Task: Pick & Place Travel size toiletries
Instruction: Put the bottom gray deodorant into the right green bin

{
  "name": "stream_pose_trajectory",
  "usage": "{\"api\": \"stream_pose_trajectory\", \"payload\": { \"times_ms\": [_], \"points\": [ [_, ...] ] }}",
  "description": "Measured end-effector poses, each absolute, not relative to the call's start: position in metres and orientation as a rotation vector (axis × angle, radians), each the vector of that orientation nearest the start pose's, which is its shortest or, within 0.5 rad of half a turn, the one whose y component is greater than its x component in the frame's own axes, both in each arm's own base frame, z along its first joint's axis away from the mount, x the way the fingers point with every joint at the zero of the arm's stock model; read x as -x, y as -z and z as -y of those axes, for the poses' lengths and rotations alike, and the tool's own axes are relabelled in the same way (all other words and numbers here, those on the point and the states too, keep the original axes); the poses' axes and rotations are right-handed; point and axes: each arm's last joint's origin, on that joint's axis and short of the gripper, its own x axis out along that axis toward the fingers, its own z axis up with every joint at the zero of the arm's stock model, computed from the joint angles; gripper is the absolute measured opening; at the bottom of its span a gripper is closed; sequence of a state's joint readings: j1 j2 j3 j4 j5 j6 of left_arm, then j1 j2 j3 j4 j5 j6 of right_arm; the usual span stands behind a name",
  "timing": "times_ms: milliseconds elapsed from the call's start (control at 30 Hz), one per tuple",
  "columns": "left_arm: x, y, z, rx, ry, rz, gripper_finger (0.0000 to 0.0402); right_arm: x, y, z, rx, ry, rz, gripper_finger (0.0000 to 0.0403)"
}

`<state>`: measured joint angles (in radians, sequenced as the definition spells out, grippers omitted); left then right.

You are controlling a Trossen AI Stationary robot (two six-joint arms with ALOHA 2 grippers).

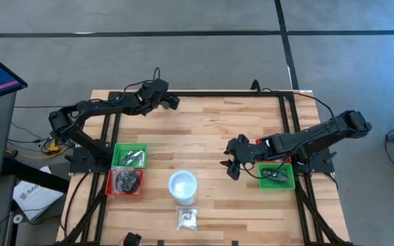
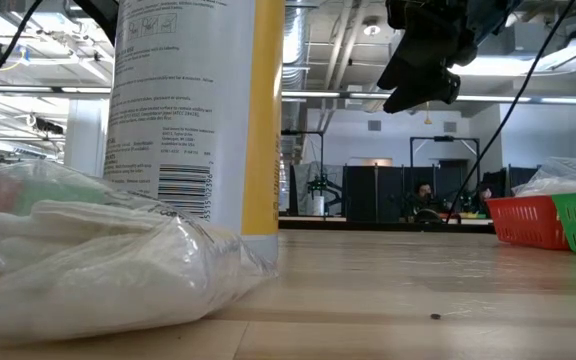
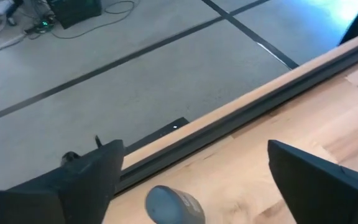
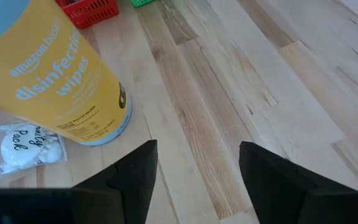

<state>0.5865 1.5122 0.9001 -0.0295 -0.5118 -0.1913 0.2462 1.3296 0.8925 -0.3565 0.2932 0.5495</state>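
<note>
— Sorted so far? Silvery pieces in the left green tray (image 1: 129, 157), dark bits in the red tray (image 1: 125, 182), a dark item in the right green tray (image 1: 277, 175).

— Left over? One clear bag of white toiletries (image 1: 187, 219) on the tabletop (image 1: 211, 130), just beside the disinfecting wipes canister (image 1: 182, 186), and a small blue-grey bottle near the far edge.

— Fingers? Left gripper (image 1: 172, 102) wide, empty, at the far edge. Right gripper (image 1: 232, 166) open, empty, beside its tray.

— Nearly finished, probably.
</note>
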Motion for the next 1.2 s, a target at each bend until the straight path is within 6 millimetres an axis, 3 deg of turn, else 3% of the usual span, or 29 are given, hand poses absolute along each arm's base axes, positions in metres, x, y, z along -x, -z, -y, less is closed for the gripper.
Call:
{"api": "stream_pose_trajectory", "payload": {
  "times_ms": [300,1200],
  "points": [
    [-0.2544,-0.2195,-0.1851,0.201,-1.090,-0.571,0.0399,-0.2651,-0.2425,-0.0580,-0.311,0.251,-0.726,0.0216],
    [-0.2560,-0.2222,-0.1863,0.240,-1.106,-0.506,0.0385,-0.2651,-0.2424,-0.0580,-0.311,0.251,-0.726,0.0216]
  ]
}}
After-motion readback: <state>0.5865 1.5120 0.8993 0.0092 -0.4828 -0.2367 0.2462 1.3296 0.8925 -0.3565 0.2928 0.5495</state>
